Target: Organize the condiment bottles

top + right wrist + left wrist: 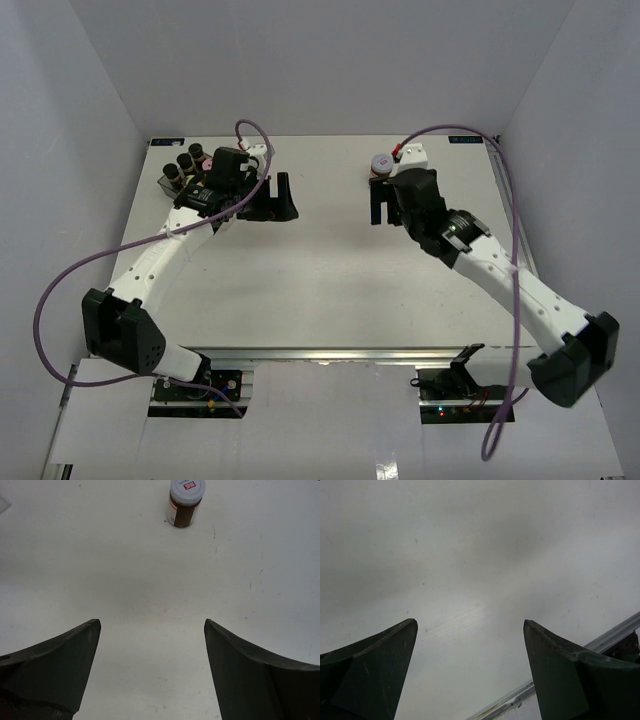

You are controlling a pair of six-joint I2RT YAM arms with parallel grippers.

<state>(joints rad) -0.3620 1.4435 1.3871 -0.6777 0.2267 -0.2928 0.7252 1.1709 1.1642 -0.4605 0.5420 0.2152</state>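
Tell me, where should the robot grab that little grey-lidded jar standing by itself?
Probably around its round brown body, just below the lid. The grey-lidded jar stands upright with bare table around it, and the open right gripper faces it, so a level approach from the near side suits.

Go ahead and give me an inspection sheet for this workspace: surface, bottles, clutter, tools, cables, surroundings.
Surface: white table, a few small specks.
Job's things: grey-lidded jar upright, alone at the far side; black-capped bottles and a pink-capped bottle seem to stand in the clear bin at far left, partly hidden by the left arm.
Clutter: nothing seen.
Grippers: left tool open, empty; right tool open, empty, short of the jar.
Cables: a purple cable loops off each arm.
Surroundings: white walls on three sides; metal rail at the near edge.
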